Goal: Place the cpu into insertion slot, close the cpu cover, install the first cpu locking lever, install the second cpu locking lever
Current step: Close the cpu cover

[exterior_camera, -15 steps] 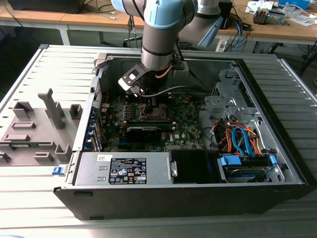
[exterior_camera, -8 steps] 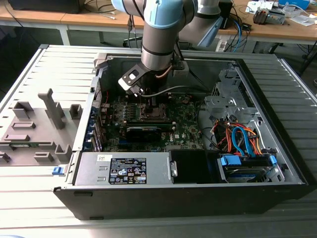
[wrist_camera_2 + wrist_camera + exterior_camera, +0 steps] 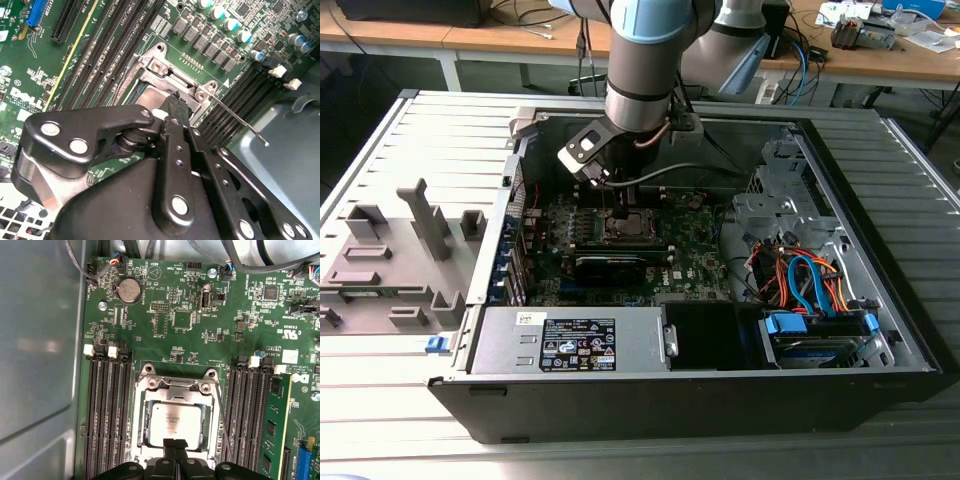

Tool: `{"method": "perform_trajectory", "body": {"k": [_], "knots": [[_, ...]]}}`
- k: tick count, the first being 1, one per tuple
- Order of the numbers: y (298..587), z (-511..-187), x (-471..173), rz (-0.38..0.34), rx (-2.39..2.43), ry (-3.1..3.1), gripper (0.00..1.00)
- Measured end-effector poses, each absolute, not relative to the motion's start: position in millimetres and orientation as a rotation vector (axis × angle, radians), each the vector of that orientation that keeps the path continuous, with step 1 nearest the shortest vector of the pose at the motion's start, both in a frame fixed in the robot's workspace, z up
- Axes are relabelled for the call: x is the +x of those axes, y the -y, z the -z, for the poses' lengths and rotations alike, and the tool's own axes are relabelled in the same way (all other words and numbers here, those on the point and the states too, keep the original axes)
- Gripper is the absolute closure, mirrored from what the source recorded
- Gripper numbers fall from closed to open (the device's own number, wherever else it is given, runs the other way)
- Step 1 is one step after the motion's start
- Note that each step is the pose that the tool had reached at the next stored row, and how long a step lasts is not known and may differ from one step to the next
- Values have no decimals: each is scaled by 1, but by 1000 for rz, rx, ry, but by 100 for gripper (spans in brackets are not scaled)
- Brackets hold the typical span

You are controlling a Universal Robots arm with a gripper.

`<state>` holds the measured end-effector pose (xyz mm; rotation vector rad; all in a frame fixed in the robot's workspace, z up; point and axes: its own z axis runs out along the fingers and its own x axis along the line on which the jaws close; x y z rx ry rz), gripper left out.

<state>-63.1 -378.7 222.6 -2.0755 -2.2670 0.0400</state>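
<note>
Closest to me is the black side wall of the open computer case (image 3: 680, 405), lying flat on the slatted grey surface (image 3: 380, 420), with the silver power supply box (image 3: 570, 340) just behind that wall. Near the surface's edge on the exterior view's left stand some grey plastic holders (image 3: 420, 225). Orange and blue cables (image 3: 810, 280) crowd the case corner on the exterior view's right.

The arm (image 3: 640, 60) reaches down into the case, and the hand (image 3: 623, 205) is right over the socket (image 3: 632, 228) near the middle of the green board (image 3: 705, 255). In the first wrist view the chip (image 3: 172, 420) lies flat inside the socket (image 3: 145, 415), silver top up. The metal cover (image 3: 172, 391) is down around it, its window framing the chip. The hand (image 3: 175, 444) has its two fingertips drawn tight together with nothing between them, at the cover's edge farthest from the hinge screws. I cannot tell whether they press on it.

A thin wire lever (image 3: 222, 420) runs along the cover's side, between it and a bank of black memory slots (image 3: 247, 410). In the second wrist view the hand (image 3: 176, 100) shows its tips together, and the lever (image 3: 240, 120) angles out across the slots with its bent tip free. A coin battery (image 3: 129, 290) sits nearer the board's corner.
</note>
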Motion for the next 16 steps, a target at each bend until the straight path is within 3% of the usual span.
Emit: {"method": "perform_trajectory", "body": {"k": [16], "knots": [[379, -232, -63, -21, -2067, 2259, 89]]}}
